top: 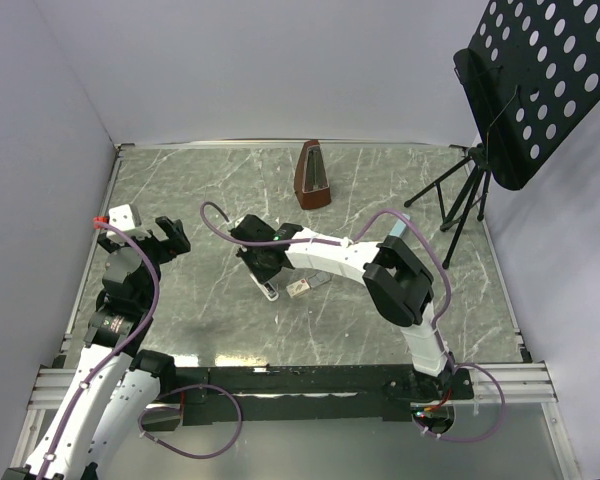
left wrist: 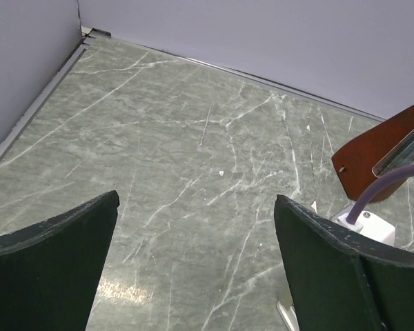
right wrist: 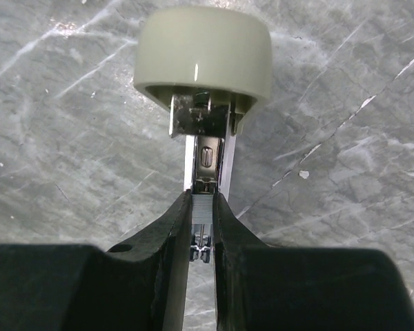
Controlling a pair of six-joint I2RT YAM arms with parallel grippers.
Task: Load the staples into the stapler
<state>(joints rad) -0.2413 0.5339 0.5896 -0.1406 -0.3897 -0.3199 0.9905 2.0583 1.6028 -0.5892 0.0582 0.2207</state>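
Over the stapler (right wrist: 203, 117) channel, right claw (right wrist: 201, 200) pinched narrowly on the grey staple strip (right wrist: 201, 211). Just right of the stapler, staple box (top: 300, 288) on the tabletop (top: 210, 320). Well left, left claw (left wrist: 196, 200) spread wide, holding nothing.

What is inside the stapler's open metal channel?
In the stapler channel, a slotted metal piece shows; nearer, the right gripper pinches a grey staple strip in line with it. The fingers cover the channel's near end.
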